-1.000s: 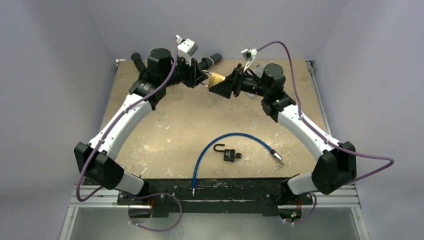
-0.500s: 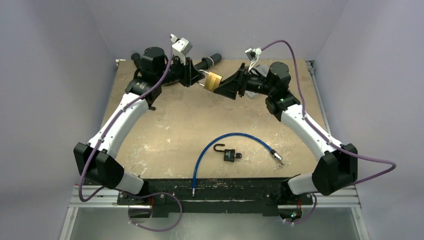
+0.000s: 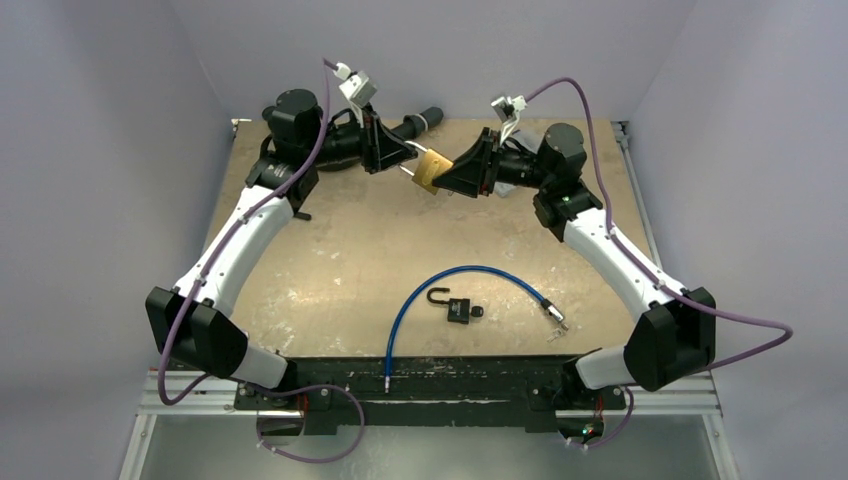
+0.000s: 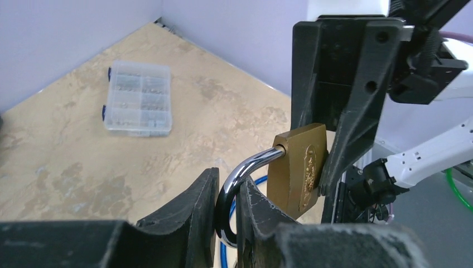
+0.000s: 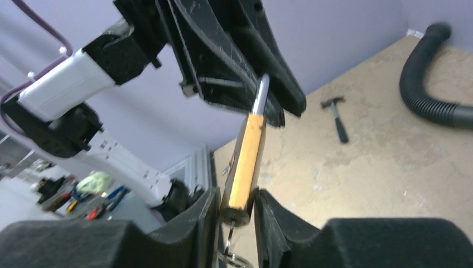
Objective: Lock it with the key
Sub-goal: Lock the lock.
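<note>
- Upper centre of the top view: a brass padlock [image 3: 432, 166] is held in the air between 2 black grippers.
- The left gripper [image 4: 226, 209] is clenched on the curved, polished steel shackle [image 4: 245, 170].
- The right gripper [image 5: 237, 215] grasps the lower end of the flat, golden body; a thin metal ring [image 5: 228, 240] dangles beneath.
- Lower centre, on the mottled tan table [image 3: 330, 250]: a small black padlock [image 3: 459, 310], shackle open, within the arc of a blue cable [image 3: 400, 320].

A robotics lab test cell: plain lavender partition walls [image 3: 100, 120] box in a scuffed plywood desk [image 3: 330, 250] carrying a clear plastic compartmented parts box [image 4: 138, 99], a small hammer [image 5: 337, 120] and a black ribbed hose [image 5: 414, 84].
</note>
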### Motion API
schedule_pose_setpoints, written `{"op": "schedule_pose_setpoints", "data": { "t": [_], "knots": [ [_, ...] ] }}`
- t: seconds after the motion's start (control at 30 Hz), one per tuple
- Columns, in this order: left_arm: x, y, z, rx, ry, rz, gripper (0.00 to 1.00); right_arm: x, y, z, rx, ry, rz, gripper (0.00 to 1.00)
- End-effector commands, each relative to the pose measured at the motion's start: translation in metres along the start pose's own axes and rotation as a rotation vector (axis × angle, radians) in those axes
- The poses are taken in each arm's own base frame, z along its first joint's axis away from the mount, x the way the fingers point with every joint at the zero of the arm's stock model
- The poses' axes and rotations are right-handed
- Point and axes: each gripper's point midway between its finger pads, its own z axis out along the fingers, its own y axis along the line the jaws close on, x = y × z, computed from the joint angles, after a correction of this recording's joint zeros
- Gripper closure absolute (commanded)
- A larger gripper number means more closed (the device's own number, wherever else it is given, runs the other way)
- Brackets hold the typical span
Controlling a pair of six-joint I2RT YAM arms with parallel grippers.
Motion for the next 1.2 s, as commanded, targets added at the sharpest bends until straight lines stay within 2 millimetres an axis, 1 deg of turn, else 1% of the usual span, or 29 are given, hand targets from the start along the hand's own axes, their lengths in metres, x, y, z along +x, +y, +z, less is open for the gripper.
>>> {"op": "schedule_pose_setpoints", "data": {
  "t": [0.0,0.1,0.17,0.23,0.27,0.37,0.43,0.53,0.6,0.67,0.73,0.77,0.8,0.9,0.97,1.0,1.03,1.13,1.17],
  "knots": [
    [-0.045,-0.048,-0.01,0.177,-0.111,0.081,1.0,-0.018,0.035,-0.002,-0.123,-0.032,-0.107,0.75],
    [-0.04,-0.059,-0.012,0.256,-0.089,0.058,1.0,-0.02,0.043,-0.002,-0.164,-0.041,-0.098,1.0],
    [-0.033,-0.067,-0.013,0.314,-0.047,0.027,1.0,-0.021,0.044,-0.002,-0.168,-0.044,-0.095,1.0],
    [-0.022,-0.069,-0.014,0.356,0.021,-0.017,0.9,-0.023,0.042,-0.004,-0.157,-0.051,-0.098,1.0],
    [-0.018,-0.071,-0.016,0.371,0.047,-0.026,0.82,-0.024,0.04,-0.005,-0.15,-0.054,-0.1,1.0],
    [-0.009,-0.076,-0.022,0.388,0.082,-0.046,0.69,-0.027,0.037,-0.009,-0.136,-0.061,-0.111,1.0],
    [-0.007,-0.079,-0.024,0.396,0.085,-0.057,0.65,-0.026,0.037,-0.009,-0.137,-0.06,-0.113,1.0],
    [-0.005,-0.08,-0.023,0.406,0.085,-0.086,0.64,-0.025,0.041,-0.01,-0.156,-0.065,-0.112,1.0],
    [-0.005,-0.08,-0.023,0.409,0.077,-0.093,0.65,-0.025,0.043,-0.01,-0.164,-0.067,-0.116,1.0],
    [-0.005,-0.081,-0.023,0.417,0.074,-0.101,0.69,-0.026,0.045,-0.011,-0.172,-0.071,-0.121,1.0],
    [-0.003,-0.081,-0.022,0.421,0.078,-0.121,0.74,-0.026,0.048,-0.012,-0.182,-0.075,-0.124,1.0],
    [-0.006,-0.082,-0.022,0.432,0.067,-0.109,0.77,-0.026,0.049,-0.012,-0.189,-0.076,-0.127,1.0],
    [-0.005,-0.083,-0.023,0.438,0.067,-0.114,0.82,-0.026,0.05,-0.013,-0.195,-0.076,-0.128,1.0],
    [-0.006,-0.085,-0.023,0.446,0.071,-0.133,1.0,-0.023,0.051,-0.013,-0.202,-0.066,-0.126,1.0],
    [-0.008,-0.081,-0.023,0.43,0.067,-0.144,1.0,-0.02,0.049,-0.014,-0.201,-0.049,-0.117,1.0],
    [-0.01,-0.08,-0.024,0.425,0.063,-0.142,1.0,-0.018,0.047,-0.014,-0.193,-0.04,-0.111,0.95],
    [-0.013,-0.078,-0.026,0.416,0.056,-0.138,1.0,-0.016,0.043,-0.016,-0.182,-0.034,-0.106,0.81],
    [-0.024,-0.071,-0.032,0.394,0.033,-0.111,1.0,-0.011,0.034,-0.022,-0.141,-0.017,-0.112,0.56],
    [-0.027,-0.07,-0.033,0.388,0.03,-0.102,1.0,-0.01,0.031,-0.024,-0.125,-0.011,-0.119,0.51]
  ]
}}
